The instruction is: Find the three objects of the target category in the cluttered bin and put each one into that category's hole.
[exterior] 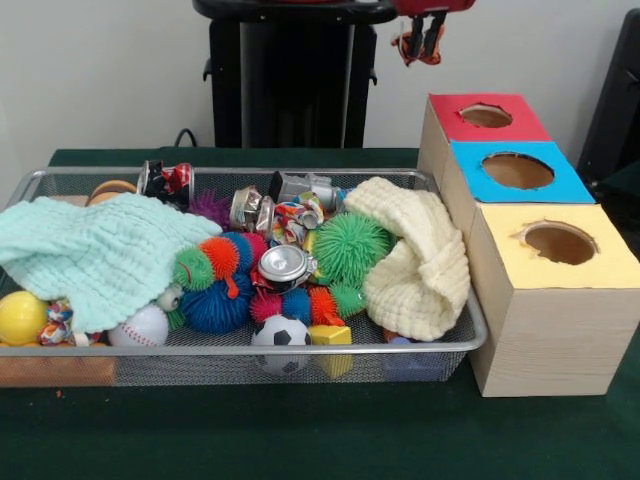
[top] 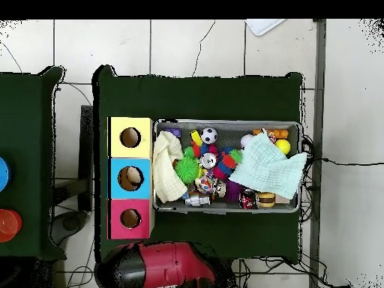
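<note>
The wire mesh bin (exterior: 480, 335) lies on the green table, full of clutter; it also shows in the overhead view (top: 225, 122). The pale wooden box (exterior: 545, 340) stands to its right with the red-surrounded hole (exterior: 486, 116) at the far end; this hole also shows in the overhead view (top: 130, 218). My gripper (exterior: 420, 38) hangs at the top edge, high above and a little left of the red hole. It is shut on a crumpled orange wrapper. No monkey or other plush toy shows in the bin.
A mint cloth (exterior: 100, 255) covers the bin's left part and a cream cloth (exterior: 420, 255) its right. Between them lie spiky balls (exterior: 350, 245), crushed cans (exterior: 285, 268), a soccer ball (exterior: 280, 333) and a baseball (exterior: 140, 327). The blue hole (exterior: 517, 171) and yellow hole (exterior: 559, 243) are nearer.
</note>
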Robot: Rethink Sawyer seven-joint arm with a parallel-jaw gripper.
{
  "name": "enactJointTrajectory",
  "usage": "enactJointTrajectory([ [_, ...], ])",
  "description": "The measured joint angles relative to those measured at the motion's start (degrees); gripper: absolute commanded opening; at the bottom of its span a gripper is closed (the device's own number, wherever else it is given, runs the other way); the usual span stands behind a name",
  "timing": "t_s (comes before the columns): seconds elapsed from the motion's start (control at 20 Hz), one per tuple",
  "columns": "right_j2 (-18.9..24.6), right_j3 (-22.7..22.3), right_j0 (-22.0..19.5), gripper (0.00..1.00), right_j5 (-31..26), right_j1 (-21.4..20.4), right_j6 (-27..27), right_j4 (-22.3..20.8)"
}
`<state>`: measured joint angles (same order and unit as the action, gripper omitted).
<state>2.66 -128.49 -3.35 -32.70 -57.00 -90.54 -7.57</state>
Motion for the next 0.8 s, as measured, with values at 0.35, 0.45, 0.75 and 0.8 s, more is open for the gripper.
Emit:
enactJointTrajectory([
  [0.35, 1.14, -0.86, 0.49, 0.00, -0.31, 0.69, 0.00, 2.43],
  [0.45, 1.64, -1.03, 1.55, 0.00, -0.02, 1.34, 0.00, 3.69],
  [0.75, 2.45, -0.98, 6.95, 0.00, 1.58, 3.42, 0.00, 6.72],
  [0.8, 2.49, -0.93, 8.02, 0.00, 1.66, 3.76, 0.00, 6.96],
])
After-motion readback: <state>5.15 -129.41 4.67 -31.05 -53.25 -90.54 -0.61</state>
